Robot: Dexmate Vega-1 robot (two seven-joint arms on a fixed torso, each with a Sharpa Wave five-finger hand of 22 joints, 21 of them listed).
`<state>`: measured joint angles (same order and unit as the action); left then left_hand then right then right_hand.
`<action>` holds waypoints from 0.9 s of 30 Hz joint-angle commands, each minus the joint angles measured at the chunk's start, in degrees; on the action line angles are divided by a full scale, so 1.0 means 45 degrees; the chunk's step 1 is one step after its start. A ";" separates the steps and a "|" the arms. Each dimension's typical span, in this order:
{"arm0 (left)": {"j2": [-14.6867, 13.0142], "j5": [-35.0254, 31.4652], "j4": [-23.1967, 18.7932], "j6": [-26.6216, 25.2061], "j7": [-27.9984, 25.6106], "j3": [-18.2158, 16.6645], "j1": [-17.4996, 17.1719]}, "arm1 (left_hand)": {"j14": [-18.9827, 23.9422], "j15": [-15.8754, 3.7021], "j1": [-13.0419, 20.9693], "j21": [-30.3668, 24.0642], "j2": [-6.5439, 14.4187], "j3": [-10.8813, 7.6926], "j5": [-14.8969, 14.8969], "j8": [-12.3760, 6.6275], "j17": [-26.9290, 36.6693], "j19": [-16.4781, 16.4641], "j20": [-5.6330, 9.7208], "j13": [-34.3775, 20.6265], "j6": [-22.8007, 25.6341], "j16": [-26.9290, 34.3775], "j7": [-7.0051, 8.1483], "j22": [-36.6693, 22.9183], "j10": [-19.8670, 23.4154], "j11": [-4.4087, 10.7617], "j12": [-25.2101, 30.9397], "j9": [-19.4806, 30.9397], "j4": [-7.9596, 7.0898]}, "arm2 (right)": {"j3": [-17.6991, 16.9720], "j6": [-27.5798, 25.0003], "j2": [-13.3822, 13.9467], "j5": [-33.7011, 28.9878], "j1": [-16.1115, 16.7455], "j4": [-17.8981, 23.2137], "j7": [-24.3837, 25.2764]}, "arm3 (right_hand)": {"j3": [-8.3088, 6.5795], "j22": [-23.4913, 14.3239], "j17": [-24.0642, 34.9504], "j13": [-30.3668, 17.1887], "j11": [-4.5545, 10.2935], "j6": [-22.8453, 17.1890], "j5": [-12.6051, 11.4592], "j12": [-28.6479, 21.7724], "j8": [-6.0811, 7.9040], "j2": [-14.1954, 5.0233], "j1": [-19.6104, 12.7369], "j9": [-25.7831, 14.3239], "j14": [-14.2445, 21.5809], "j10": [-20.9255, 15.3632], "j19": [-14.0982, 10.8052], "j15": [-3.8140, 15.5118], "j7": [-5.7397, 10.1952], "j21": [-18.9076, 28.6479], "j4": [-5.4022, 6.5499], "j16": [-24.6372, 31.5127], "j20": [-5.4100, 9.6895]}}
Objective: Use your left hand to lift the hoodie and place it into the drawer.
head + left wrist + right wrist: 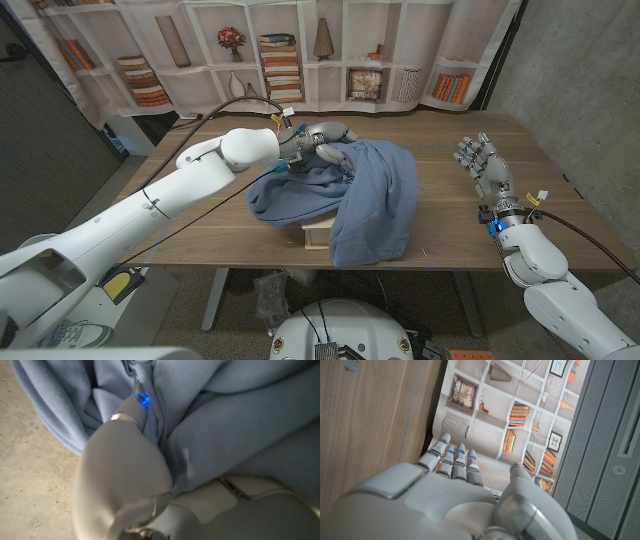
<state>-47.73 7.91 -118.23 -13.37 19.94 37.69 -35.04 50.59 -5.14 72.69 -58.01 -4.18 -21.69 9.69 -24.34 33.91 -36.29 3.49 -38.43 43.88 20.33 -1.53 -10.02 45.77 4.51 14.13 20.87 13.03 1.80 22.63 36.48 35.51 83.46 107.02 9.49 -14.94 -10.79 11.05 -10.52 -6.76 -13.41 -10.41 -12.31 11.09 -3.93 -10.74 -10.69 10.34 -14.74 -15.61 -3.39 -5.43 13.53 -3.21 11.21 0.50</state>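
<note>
A light blue hoodie (pixel 350 190) lies bunched at the middle of the table, draped over a pale wooden drawer (pixel 314 236) whose front corner shows under its near edge. My left hand (pixel 322 142) reaches in from the left and grips the cloth at the hoodie's far top. In the left wrist view my left hand (pixel 125 465) presses its fingers into the blue folds of the hoodie (pixel 240 425). My right hand (pixel 487 164) stands at the table's right side with its fingers spread and nothing in it, well apart from the hoodie.
The wooden table (pixel 450 230) has bare surface to the right of the hoodie and along its front edge. Behind it hangs a backdrop printed with bookshelves (pixel 280 55). A black cable (pixel 215 110) runs along my left arm.
</note>
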 commanded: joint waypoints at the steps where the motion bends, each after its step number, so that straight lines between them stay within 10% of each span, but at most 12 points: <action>1: 0.0046 0.0001 0.0054 0.0022 0.0157 0.0127 -0.0101 | 0.0029 -0.0601 0.0133 0.0150 0.2107 -0.1317 0.0091 0.0094 -0.0065 0.0265 0.0028 -0.0007 -0.0070 -0.0223 0.0086 0.0000 -0.0177 -0.0001 -0.0125 0.0022 -0.1451 | -0.0115 0.0062 -0.0028 0.0006 0.0247 0.0112 -0.0019 | 0.0016 -0.0049 0.0020 -0.0045 -0.0005 -0.0102 -0.0027 0.0016 0.0024 -0.0068 0.0073 -0.0018 0.0084 -0.0081 -0.0069 -0.0018 -0.0041 -0.0051 -0.0010 -0.0025 -0.0027; 27: -0.0505 0.0323 -0.0048 0.0418 0.0418 -0.0193 -0.0600 | -0.1125 0.0020 -0.1343 0.0869 0.1642 -0.1258 0.0082 0.0989 -0.1433 0.0859 -0.0568 0.0835 -0.1115 -0.1547 0.0335 0.0040 -0.1728 -0.0344 -0.0790 -0.0201 -0.1934 | -0.0174 0.0266 -0.0274 -0.0245 0.0493 0.0269 0.0125 | 0.0021 -0.0050 0.0017 -0.0045 0.0005 -0.0106 -0.0025 0.0022 0.0026 -0.0069 0.0076 -0.0018 0.0083 -0.0071 -0.0084 -0.0014 -0.0028 -0.0074 -0.0020 -0.0028 -0.0028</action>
<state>-48.99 9.13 -117.81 -11.75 21.51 37.46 -36.94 46.23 -5.32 67.11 -54.44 1.41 -20.43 9.99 -20.42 27.67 -32.91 1.34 -34.92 39.51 13.75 -0.24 -9.85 38.80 3.07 10.58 19.97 11.78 0.98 23.37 35.86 34.83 85.36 108.02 9.71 -14.94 -10.79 11.05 -10.52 -6.76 -13.41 -10.41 -12.31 11.09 -3.93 -10.74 -10.69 10.33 -14.74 -15.61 -3.39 -5.43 13.53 -3.21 11.20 0.50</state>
